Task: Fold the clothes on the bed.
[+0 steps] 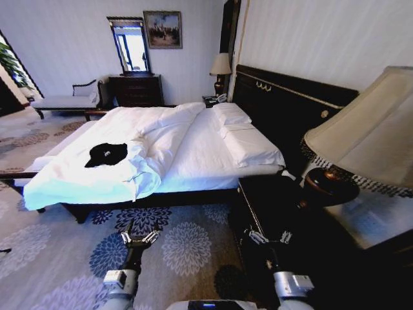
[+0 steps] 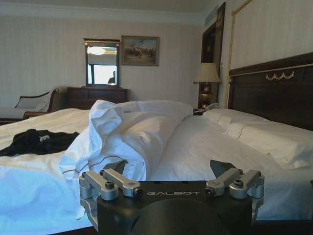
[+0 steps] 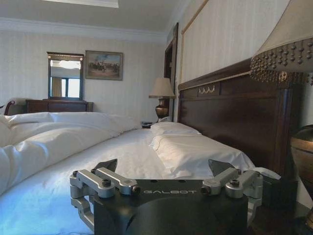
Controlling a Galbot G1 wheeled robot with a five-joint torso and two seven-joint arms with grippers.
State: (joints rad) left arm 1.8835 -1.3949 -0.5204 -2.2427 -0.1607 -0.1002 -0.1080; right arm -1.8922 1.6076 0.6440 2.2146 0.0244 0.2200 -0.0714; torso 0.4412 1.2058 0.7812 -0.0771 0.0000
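Well away from both grippers, the black T-shirt (image 1: 106,154) is seen crumpled on the white duvet (image 1: 84,169), toward the foot end of the bed (image 1: 193,152) and on the robot's left. Beside it, a thick fold of duvet has been thrown back across the middle of the mattress. Two pillows (image 1: 248,143) lie side by side against the dark headboard (image 1: 284,103).

The left gripper (image 1: 139,237) is held low over the patterned carpet (image 1: 187,248), short of the bed's near edge, its fingers spread apart and holding nothing. The right gripper (image 1: 271,237) is held over the dark nightstand (image 1: 271,206), fingers likewise parted and empty.

From the left wrist view the shirt (image 2: 36,141) is shown to the left of the duvet fold, with a small white patch visible on it, and the gripper (image 2: 171,174) is seen aimed across the bed. In the right wrist view the gripper (image 3: 164,172) faces the pillows (image 3: 195,154) and the headboard (image 3: 230,112), with a beaded lampshade (image 3: 283,49) close beside it.
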